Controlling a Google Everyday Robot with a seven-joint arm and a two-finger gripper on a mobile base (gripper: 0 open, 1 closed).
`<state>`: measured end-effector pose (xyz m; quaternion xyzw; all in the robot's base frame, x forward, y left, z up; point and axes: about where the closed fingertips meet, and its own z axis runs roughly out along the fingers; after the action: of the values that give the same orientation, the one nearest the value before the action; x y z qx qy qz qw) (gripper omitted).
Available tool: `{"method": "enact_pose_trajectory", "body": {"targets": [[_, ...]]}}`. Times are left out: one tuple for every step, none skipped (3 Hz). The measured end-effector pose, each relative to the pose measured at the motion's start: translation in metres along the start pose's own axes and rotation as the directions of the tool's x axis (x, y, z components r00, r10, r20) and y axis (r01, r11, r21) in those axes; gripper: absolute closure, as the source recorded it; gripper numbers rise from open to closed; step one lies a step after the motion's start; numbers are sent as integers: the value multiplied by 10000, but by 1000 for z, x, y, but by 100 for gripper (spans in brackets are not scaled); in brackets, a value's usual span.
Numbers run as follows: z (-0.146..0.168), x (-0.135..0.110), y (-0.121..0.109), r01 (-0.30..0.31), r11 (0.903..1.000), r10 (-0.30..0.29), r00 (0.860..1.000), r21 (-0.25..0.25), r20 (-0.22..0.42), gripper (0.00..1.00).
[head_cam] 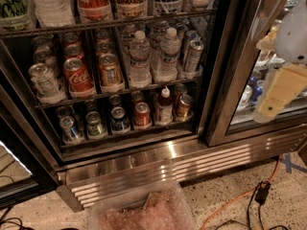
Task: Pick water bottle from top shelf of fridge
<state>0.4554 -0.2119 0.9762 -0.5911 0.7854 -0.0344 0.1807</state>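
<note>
The fridge (168,166) stands in front of me with its left compartment open to view. The top shelf (110,22) is a dark wire rack running across the top of the frame. On it at the left stands the water bottle (50,4), wide, clear and ribbed; its cap is cut off by the frame's top edge. A red Coca-Cola can (92,1) stands right of it. My gripper (278,95), cream-coloured under a white wrist, hangs at the far right in front of the right glass door. It is well right of and below the water bottle and holds nothing.
Two slim clear bottles (140,56) and several cans fill the lower racks. The dark door post (240,80) separates the gripper from the open compartment. A clear plastic bin (141,212) sits on the floor in front, with an orange cable (240,198) to its right.
</note>
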Motion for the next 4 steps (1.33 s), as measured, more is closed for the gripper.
{"method": "enact_pose_trajectory", "body": {"targets": [[22, -23, -24, -464, 9982, 437, 9966, 379, 700, 0], [39, -49, -52, -1037, 9904, 858, 9797, 917, 1811, 0], [44, -84, -81, -1289, 9823, 803, 9456, 1362, 3153, 0], [44, -84, -81, -1288, 9823, 803, 9455, 1362, 3154, 0]]}}
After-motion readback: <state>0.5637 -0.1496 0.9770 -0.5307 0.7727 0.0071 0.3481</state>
